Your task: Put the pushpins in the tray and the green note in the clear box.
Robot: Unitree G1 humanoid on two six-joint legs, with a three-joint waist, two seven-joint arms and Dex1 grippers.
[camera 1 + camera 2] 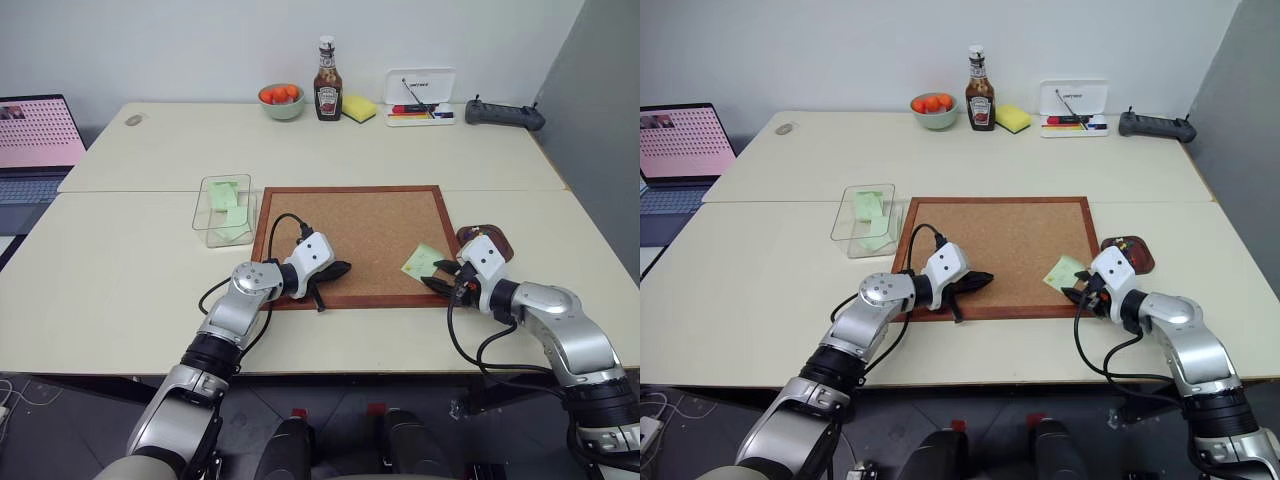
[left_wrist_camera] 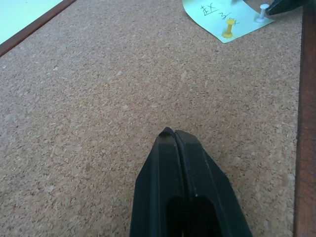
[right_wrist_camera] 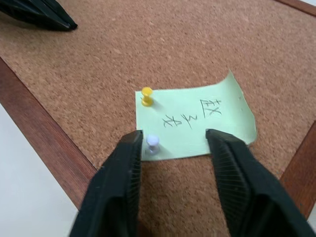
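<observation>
Both arms are silver-grey metal with black ribbed joints and white wrist housings. Loose black cables loop beside each forearm. The left gripper (image 1: 335, 270) and right gripper (image 3: 173, 143) each carry two tapered black fingers (image 3: 116, 177) with finely ridged inner pads.

Left gripper (image 1: 340, 268) jaws closed; right gripper (image 3: 173, 143) jaws parted.

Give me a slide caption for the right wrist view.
Open right gripper straddles a pale green paper note pinned to the corkboard by yellow and pale purple pushpins.
</observation>
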